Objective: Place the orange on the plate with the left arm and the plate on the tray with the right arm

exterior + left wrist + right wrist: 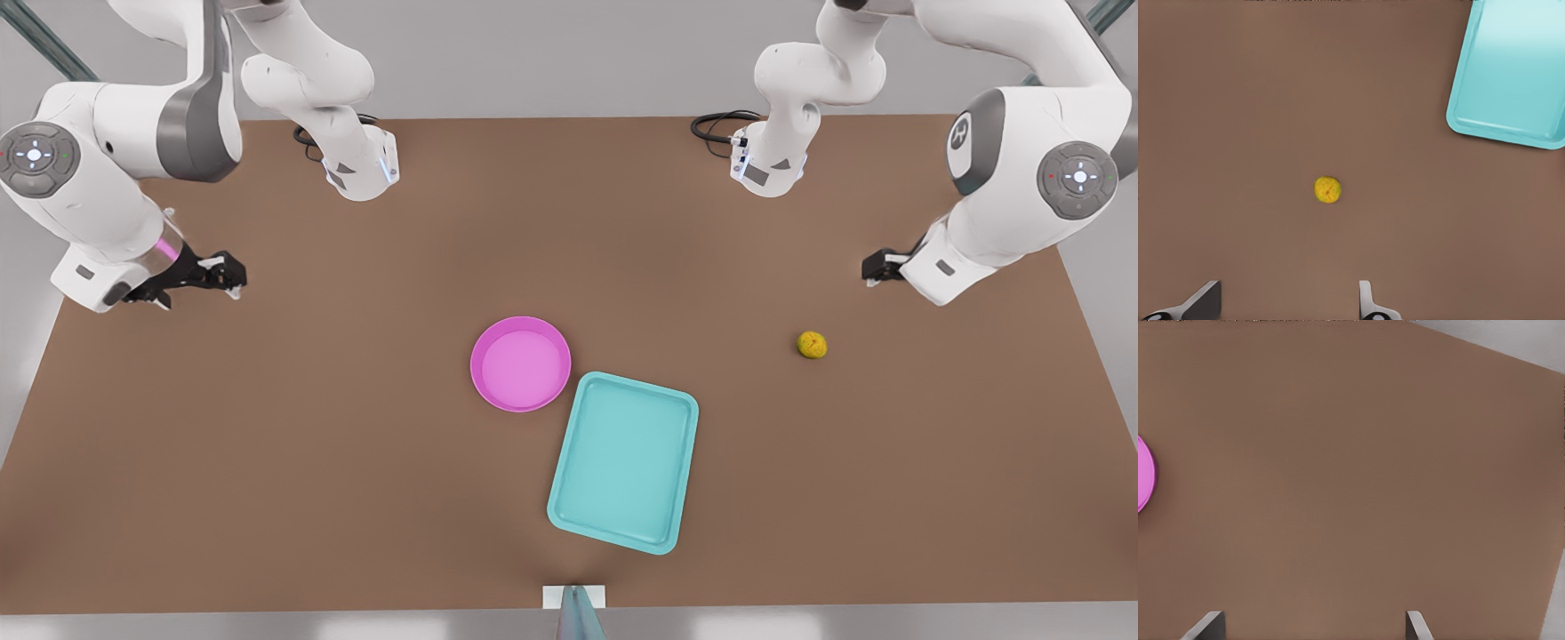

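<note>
**Both grippers open above the table, nothing held yet**

We see the left gripper (876, 268) at the front view's right, above the brown table (267, 462), with its two fingers (1368, 303) spread wide and nothing between them. In the left wrist view the orange (1327, 190) lies on the table ahead of these fingers, apart from them, and a corner of the tray (1511, 73) shows farther off.

The right gripper (218, 273) is at the front view's left, also above the table. Its fingers (1415, 625) stand wide apart and hold nothing. In its wrist view we see an edge of the plate (1143, 482) to the side.

In the front view, the orange (812, 344) rests alone on the table, near the left gripper and well apart from the plate. The plate (520, 364) sits near the middle of the table, with nothing in it. The tray (622, 462) lies just beside the plate, on the side nearer the camera, its corner almost touching the plate's rim, and it is turned a little askew.
</note>
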`<state>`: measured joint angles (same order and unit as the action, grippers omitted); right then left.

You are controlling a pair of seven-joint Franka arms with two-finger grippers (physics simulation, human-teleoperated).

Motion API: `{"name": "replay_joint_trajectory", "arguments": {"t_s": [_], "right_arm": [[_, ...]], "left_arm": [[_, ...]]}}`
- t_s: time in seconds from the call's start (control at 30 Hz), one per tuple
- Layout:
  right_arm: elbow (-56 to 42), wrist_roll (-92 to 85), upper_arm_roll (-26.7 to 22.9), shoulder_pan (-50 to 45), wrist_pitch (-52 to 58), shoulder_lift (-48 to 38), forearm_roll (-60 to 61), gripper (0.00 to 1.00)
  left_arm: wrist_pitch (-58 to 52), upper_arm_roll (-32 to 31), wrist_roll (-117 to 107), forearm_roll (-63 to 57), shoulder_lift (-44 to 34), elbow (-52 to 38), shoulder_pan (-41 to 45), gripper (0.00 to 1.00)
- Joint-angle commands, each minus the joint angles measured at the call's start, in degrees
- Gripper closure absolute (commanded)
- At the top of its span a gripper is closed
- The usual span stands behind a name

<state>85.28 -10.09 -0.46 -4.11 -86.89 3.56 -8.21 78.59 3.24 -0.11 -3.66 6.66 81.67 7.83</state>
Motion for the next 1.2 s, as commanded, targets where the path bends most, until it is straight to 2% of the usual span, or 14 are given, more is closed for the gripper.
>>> {"name": "replay_joint_trajectory", "arguments": {"t_s": [0.0,0.03,0.07,0.13,0.2,0.3,0.4,1.17], "right_arm": [[-0.03,-4.06,-0.06,-0.81,-2.06,-0.05,0.04,0.00],[-0.03,-4.06,-0.06,-0.81,-2.06,-0.05,0.04,0.00],[0.06,-4.06,-0.06,-0.81,-2.14,0.04,0.04,0.00],[0.06,-4.06,-0.06,-0.81,-2.23,0.22,0.13,0.00],[0.06,-4.06,-0.06,-0.81,-2.23,0.39,0.13,0.00],[0.15,-4.06,-0.06,-0.73,-2.32,0.57,0.04,0.00],[0.15,-4.06,-0.06,-0.73,-2.41,0.83,0.13,0.00],[0.24,-4.24,-0.24,-0.81,-2.23,1.97,0.12,0.00]], "left_arm": [[1.74,0.02,-3.05,-0.12,0.01,0.15,0.35,0.00],[1.66,0.19,-3.31,-0.12,0.80,0.42,0.35,0.00],[2.97,2.30,-3.67,-0.12,2.82,6.21,0.26,0.00],[21.32,3.62,-3.67,-0.30,6.08,20.97,0.35,0.00],[36.89,3.79,0.28,-0.30,9.24,30.38,0.26,0.00],[45.77,4.76,5.65,-0.38,10.30,38.21,0.26,0.00],[48.68,5.29,9.34,-0.47,13.46,39.00,-0.01,0.00],[53.86,5.20,8.55,1.20,20.32,41.02,-0.27,0.00]]}}
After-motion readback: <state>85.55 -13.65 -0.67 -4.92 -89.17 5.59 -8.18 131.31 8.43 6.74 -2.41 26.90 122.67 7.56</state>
